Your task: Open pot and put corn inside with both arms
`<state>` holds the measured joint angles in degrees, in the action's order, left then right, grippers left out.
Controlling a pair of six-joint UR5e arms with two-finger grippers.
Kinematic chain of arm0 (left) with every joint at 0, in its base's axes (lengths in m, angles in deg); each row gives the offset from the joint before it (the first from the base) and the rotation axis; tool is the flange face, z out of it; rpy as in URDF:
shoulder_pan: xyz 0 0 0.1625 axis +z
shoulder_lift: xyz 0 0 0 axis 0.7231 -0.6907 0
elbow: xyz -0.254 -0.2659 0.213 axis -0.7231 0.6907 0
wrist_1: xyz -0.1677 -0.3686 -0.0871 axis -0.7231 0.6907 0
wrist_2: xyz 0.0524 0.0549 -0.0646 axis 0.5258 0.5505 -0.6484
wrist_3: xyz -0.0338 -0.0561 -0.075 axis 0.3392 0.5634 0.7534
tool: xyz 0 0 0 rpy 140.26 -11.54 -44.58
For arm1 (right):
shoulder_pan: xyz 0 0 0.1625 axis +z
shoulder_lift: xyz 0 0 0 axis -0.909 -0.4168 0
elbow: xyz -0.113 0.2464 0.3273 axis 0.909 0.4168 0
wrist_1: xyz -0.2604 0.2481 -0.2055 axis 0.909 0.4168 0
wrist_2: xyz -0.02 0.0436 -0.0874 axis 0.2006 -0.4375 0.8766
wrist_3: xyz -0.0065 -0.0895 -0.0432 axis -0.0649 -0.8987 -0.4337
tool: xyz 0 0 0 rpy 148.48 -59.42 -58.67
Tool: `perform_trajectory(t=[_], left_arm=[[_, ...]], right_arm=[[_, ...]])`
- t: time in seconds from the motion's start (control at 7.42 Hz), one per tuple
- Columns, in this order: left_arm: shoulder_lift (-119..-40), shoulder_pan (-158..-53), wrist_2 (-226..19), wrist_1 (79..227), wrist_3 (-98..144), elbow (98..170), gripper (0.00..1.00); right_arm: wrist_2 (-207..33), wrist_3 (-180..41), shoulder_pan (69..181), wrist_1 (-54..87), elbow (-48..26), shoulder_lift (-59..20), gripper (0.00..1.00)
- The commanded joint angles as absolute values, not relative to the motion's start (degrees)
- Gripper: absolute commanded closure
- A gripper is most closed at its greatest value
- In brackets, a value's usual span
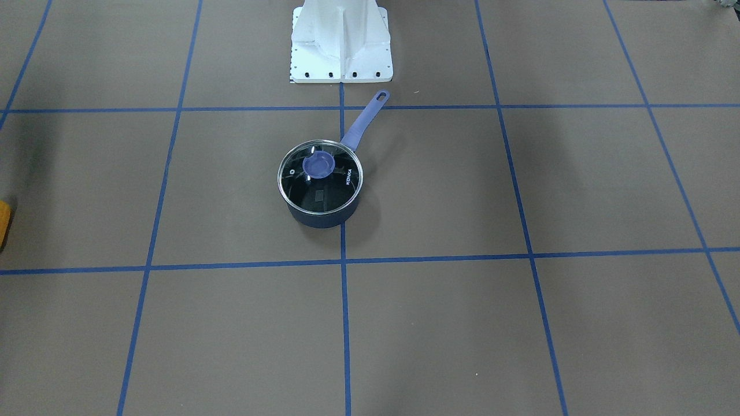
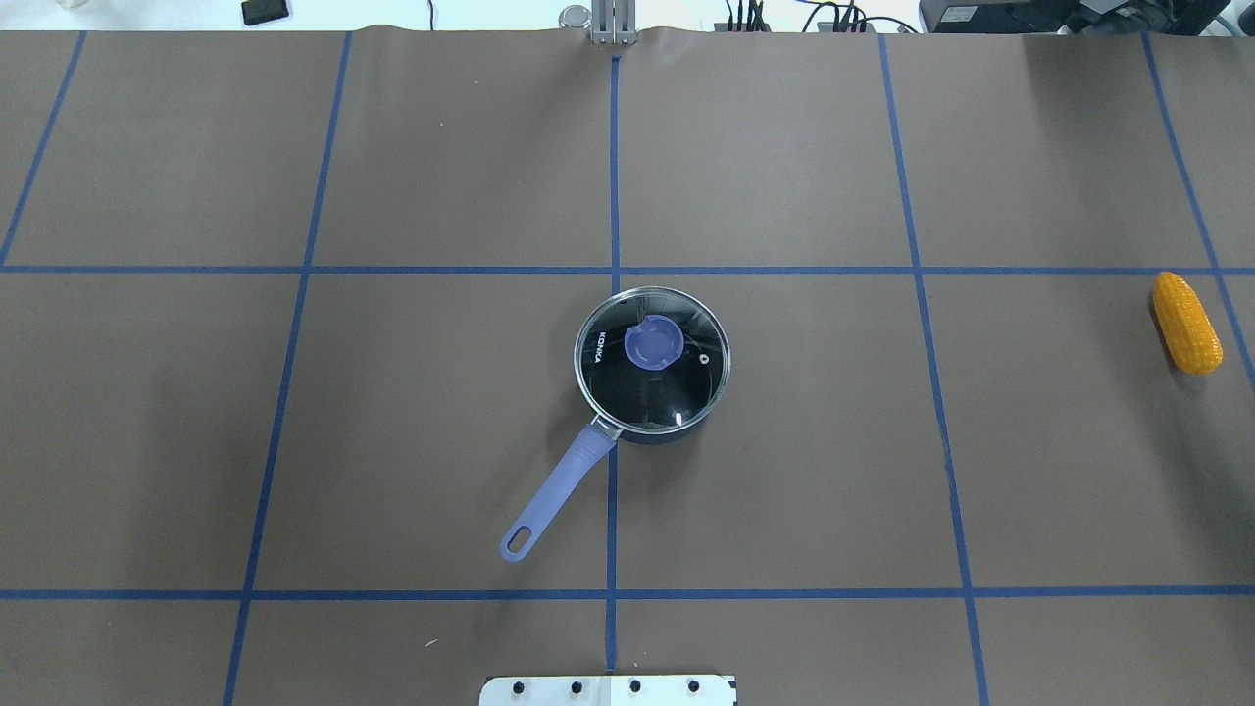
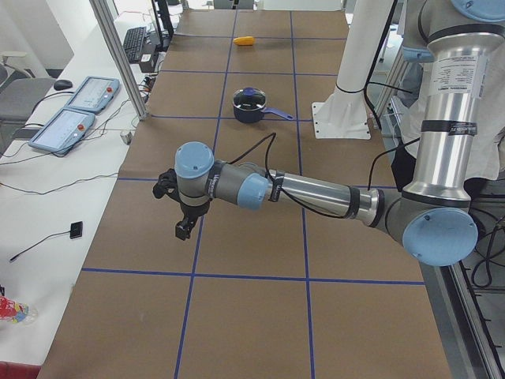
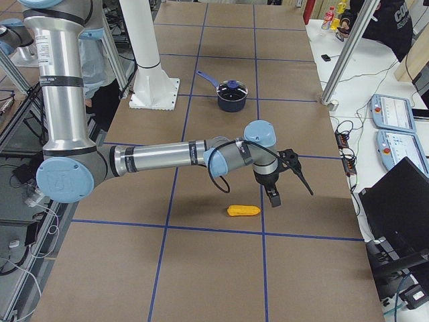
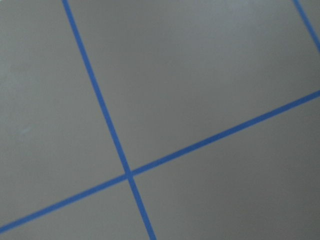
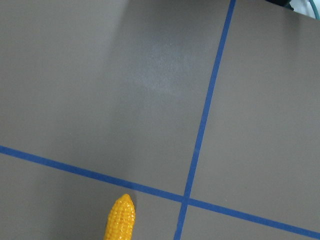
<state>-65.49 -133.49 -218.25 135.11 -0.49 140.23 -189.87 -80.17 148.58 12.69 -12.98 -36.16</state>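
A lidded saucepan (image 2: 652,363) is set on the tabletop (image 2: 392,441), the corn (image 2: 1186,323) well apart. How wide the fingers of the left gripper (image 3: 183,229) and right gripper (image 4: 273,196) are set cannot be told.

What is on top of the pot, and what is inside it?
A glass lid with a blue knob covers the pot. Through the glass the inside looks dark; reflections hide parts.

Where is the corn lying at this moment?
In the overhead view the corn lies on the table at the far right edge, on the robot's right side, well away from the lidded pot at the centre.
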Motion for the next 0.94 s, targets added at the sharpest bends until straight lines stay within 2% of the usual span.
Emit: perform_trajectory(t=[0.0, 0.54, 0.81], left_arm=[[-66.86, -132.2, -217.96, 138.32, 3.34, 144.66, 0.01], [-78.96, -113.0, -209.39, 138.97, 31.51, 146.97, 0.01], [-89.83, -106.1, -208.12, 128.84, 44.81, 147.58, 0.01]], right_arm=[[-191.38, -76.85, 147.72, 11.71, -13.48, -34.72, 0.0], [-189.05, -59.28, 140.1, 9.15, -15.5, -34.27, 0.0], [-187.44, -55.64, 138.32, 9.15, -15.5, -34.45, 0.0]])
